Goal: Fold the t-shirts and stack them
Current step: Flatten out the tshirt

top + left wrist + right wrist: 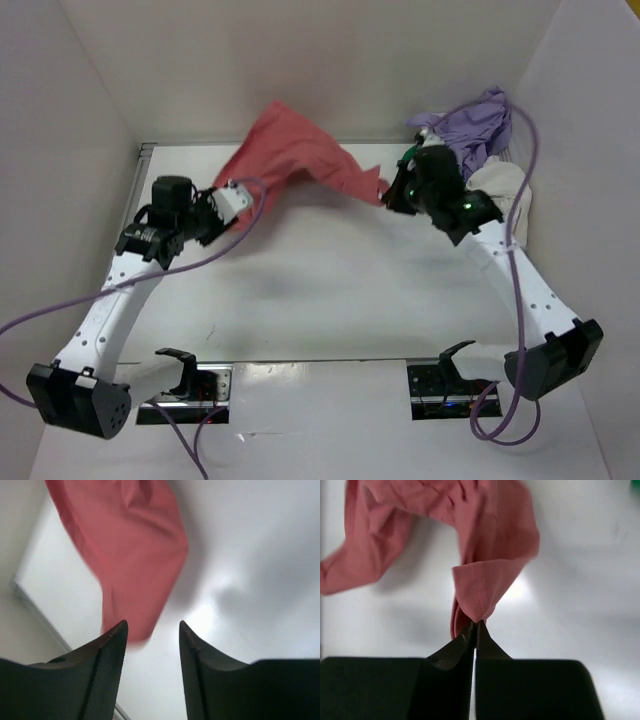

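- Nearest us, the open stretch of table (330,310) between the two arms is where we judge the shirt is meant to be spread for folding.
- Our left claw (243,195) stands partly open with nothing between its jaws. From its wrist, the red shirt (135,550) hangs just past the left fingertip, outside the gap, so this side has no hold on it.
- Our right claw (476,625) is closed tight on a small fold at the shirt's edge. The cloth is pinched at the very tips and the rest drapes away from them.
- With that single hold, the red shirt (300,160) hangs lifted between the claws and rises toward the back wall, blurred and bunched. We judge the left claw must take the opposite edge before the shirt can be pulled flat.
- Farthest off, in the back right corner, the purple shirt (480,125) is heaped above the cream shirt (505,190). Both are unfolded, and we see no stack begun.
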